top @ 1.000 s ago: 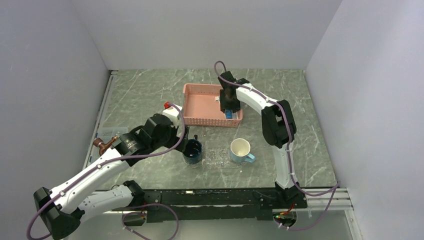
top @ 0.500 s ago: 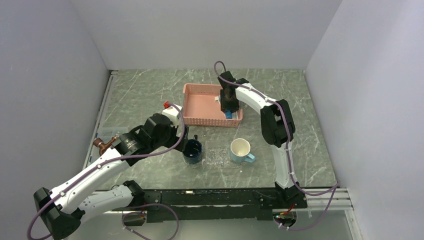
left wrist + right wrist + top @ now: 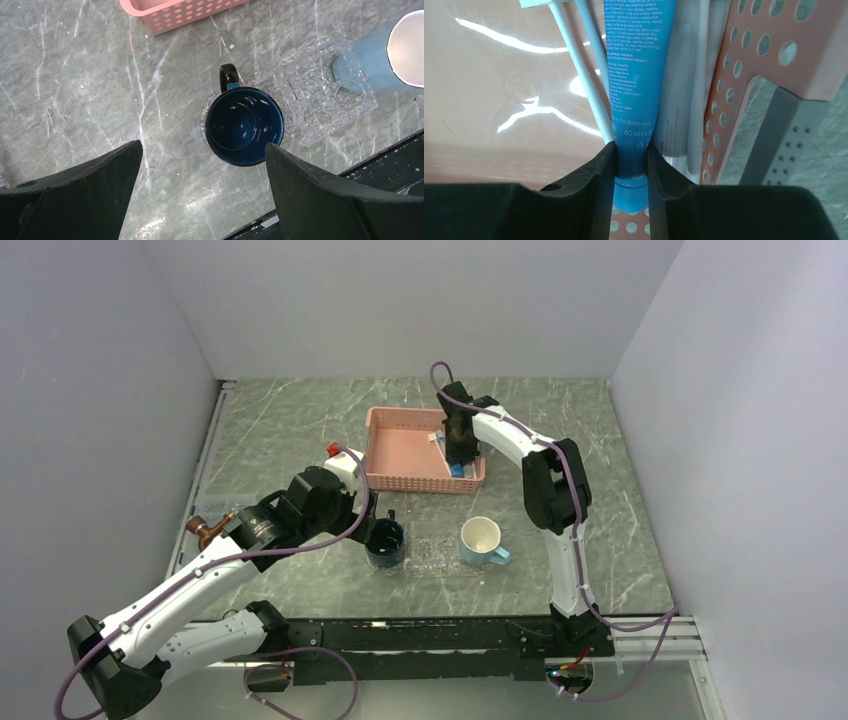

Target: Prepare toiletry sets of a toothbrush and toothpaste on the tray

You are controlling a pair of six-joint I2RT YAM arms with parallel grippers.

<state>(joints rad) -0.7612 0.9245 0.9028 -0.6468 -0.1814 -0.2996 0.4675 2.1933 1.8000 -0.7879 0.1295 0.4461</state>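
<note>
On the grey-green marbled table [image 3: 300, 420], we are watching two arms working at a toiletry set that is not yet begun. The left arm is hanging near the table's near left, and the left gripper [image 3: 202, 146] is standing wide apart and holding nothing above the dark blue mug [image 3: 244, 125], likely waiting its turn. The right arm is reaching to the far side, into the right end of the pink basket [image 3: 405, 445], where the supplies are lying crowded against the perforated wall. Nearer us, the clear tray [image 3: 320, 95] is sitting between the dark blue mug and the light blue mug [image 3: 482, 540]; we cannot tell whether the mugs are resting on it or only touching it, and no toothbrush or tube is showing on it. Inside the basket, the right gripper [image 3: 630, 150] is clamping the toothpaste [image 3: 636, 75] by its narrow cap end, a hold we are judging secure for lifting. The toothbrush [image 3: 580, 67] handles are lying just left of the tube, touching it.
</note>
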